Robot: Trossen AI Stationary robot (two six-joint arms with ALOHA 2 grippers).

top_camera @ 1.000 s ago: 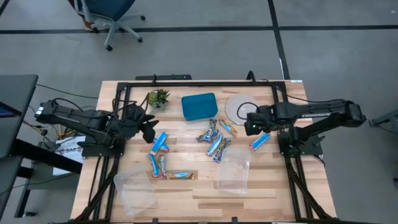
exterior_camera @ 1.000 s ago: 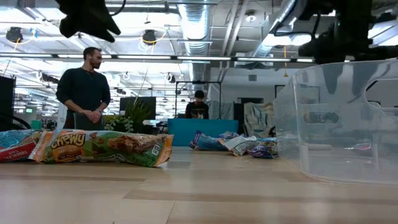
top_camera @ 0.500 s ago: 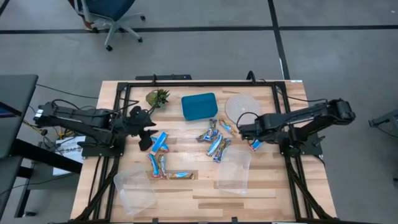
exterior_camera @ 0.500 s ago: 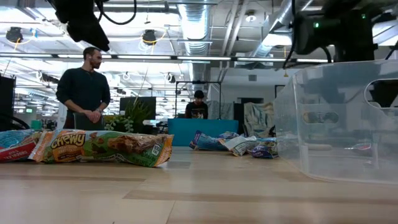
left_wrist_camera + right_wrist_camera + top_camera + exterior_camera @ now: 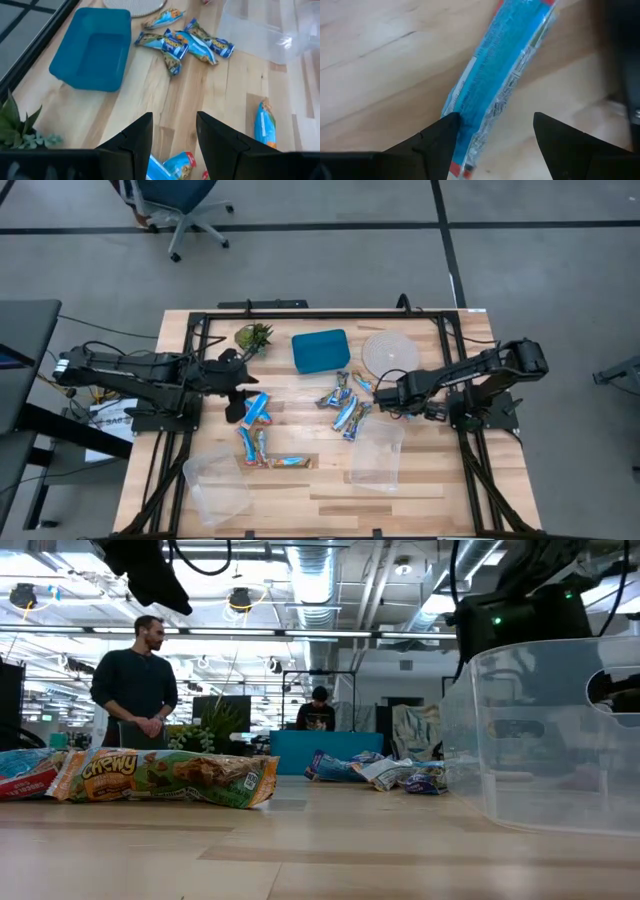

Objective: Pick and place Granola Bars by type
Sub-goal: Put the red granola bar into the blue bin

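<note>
Right jaws (image 5: 492, 137): parted, straddling a blue granola bar (image 5: 497, 75) on the worktop (image 5: 380, 60).
Left jaws (image 5: 172, 137): parted, empty; teal tray (image 5: 92, 47) and bar cluster (image 5: 187, 42) ahead.

Granola Bars are lying in two groups: roughly five in the left cluster (image 5: 258, 435) and at least five in the center cluster (image 5: 346, 402), with one lone bar (image 5: 495, 85) filling the right wrist view. Two clear containers are sitting at lower frame, a left container (image 5: 215, 485) and a right container (image 5: 376, 458). One teal tray (image 5: 320, 350), one round mat (image 5: 388, 350) and one plant (image 5: 254, 337) are resting along the upper table (image 5: 440, 480). Two people are showing in the low view, a standing person (image 5: 135, 680) and a seated person (image 5: 318, 712).
</note>
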